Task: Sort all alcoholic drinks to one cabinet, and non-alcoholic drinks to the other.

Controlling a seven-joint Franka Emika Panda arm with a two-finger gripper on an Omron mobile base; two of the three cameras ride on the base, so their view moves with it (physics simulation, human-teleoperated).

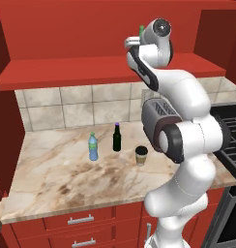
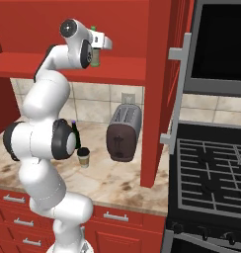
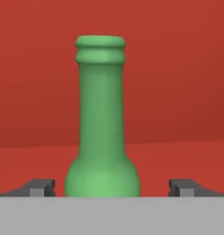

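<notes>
Green glass showed between the pincer's point(image 3: 112, 187) two dark fingertips point(image 3: 38, 187): the green bottle point(image 3: 102, 119) stood upright on the red cabinet shelf point(image 1: 66, 68), its neck and lip clear against the red back wall. The jaws stood wide apart, each tip well off the glass, so nothing was clamped. In the left base view only the bottle's top peeped above the white wrist; in the right base view its lower body showed beneath the hand and its top above, the middle covered by the pincer housing. Whether it carried a label could not be made out.

Down on the marble tabletop point(image 1: 52, 179) stood the other drinks: the blue plastic bottle point(image 1: 93, 147) with its green cap, the near-black bottle point(image 1: 117, 138) with a purple cap just to its right, and the tan paper cup point(image 1: 141, 155) with a dark lid nearer the front edge. All three were upright and apart from one another. A dark toaster point(image 2: 123, 133) sat by the tiled wall; in the left base view the arm's elbow covered part of it. A black stove point(image 2: 211, 173) adjoined the tabletop, partly cut off by the frame edge, with a red cabinet side panel point(image 2: 159, 89) rising between toaster and stove.
</notes>
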